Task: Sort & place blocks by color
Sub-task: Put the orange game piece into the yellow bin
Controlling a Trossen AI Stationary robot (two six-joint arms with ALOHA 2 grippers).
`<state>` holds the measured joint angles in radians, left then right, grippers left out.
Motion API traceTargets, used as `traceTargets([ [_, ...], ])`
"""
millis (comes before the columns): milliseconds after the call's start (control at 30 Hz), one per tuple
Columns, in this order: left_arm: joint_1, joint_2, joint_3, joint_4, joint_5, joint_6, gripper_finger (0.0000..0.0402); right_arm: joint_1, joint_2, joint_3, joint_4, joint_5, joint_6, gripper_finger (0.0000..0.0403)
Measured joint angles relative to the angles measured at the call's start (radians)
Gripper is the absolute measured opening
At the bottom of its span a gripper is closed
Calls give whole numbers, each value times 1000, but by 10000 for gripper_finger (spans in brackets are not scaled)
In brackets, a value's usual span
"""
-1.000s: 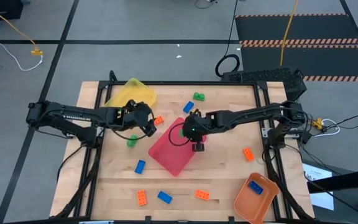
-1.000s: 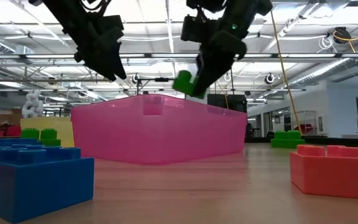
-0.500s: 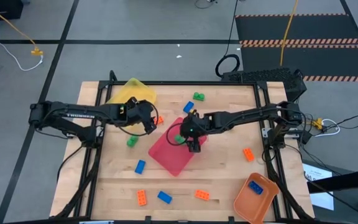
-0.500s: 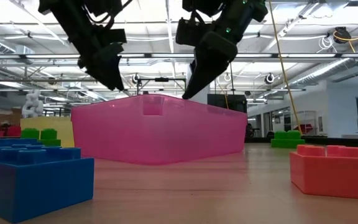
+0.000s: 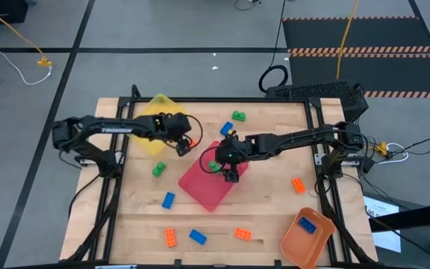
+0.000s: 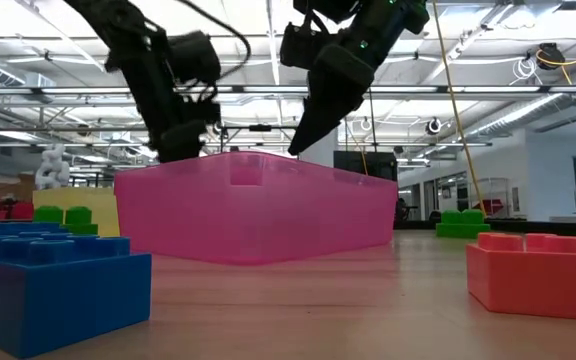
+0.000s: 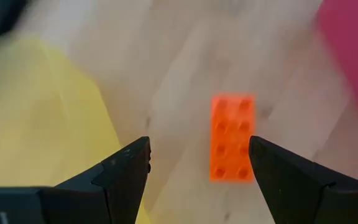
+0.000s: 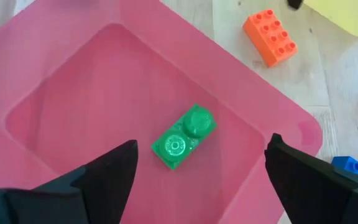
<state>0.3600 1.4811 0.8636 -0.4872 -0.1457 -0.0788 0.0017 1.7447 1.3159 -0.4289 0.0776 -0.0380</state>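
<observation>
The green block (image 8: 183,138) has dropped into the pink tray (image 8: 55,56); both pincers gape empty.

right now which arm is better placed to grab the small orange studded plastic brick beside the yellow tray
Left. The left gripper hangs open right over the orange brick; the right gripper is open above the pink tray.

The left dark six-joint arm reaches in from the left edge of the bench, elbow bent, its forearm running rightward. Its left hand (image 5: 183,142) points down, and its two dark fingers (image 7: 120,177) stand spread apart with nothing between them. The right dark six-joint arm stretches leftward from the right edge toward the middle. Its right hand (image 5: 231,169) hangs tilted downward, fingers (image 8: 104,177) wide apart and empty.
</observation>
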Motion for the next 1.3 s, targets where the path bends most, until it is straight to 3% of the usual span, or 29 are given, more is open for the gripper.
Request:
traceTargets([
  [300,23,96,0,19,138,99,275,0,0,0,-10,0,0,331],
  [633,11,207,0,95,125,121,275,-1,0,0,-9,2,0,331],
  [800,-8,239,4,106,68,146,272,-1,0,-12,-6,3,0,331],
  [900,-10,228,5,100,67,145,239,-1,0,-35,-5,3,1,331],
  [1067,3,189,38,6,32,147,135,-2,0,-72,7,3,9,331],
  [1300,14,67,200,-199,33,155,138,-2,0,-94,32,3,34,331],
])
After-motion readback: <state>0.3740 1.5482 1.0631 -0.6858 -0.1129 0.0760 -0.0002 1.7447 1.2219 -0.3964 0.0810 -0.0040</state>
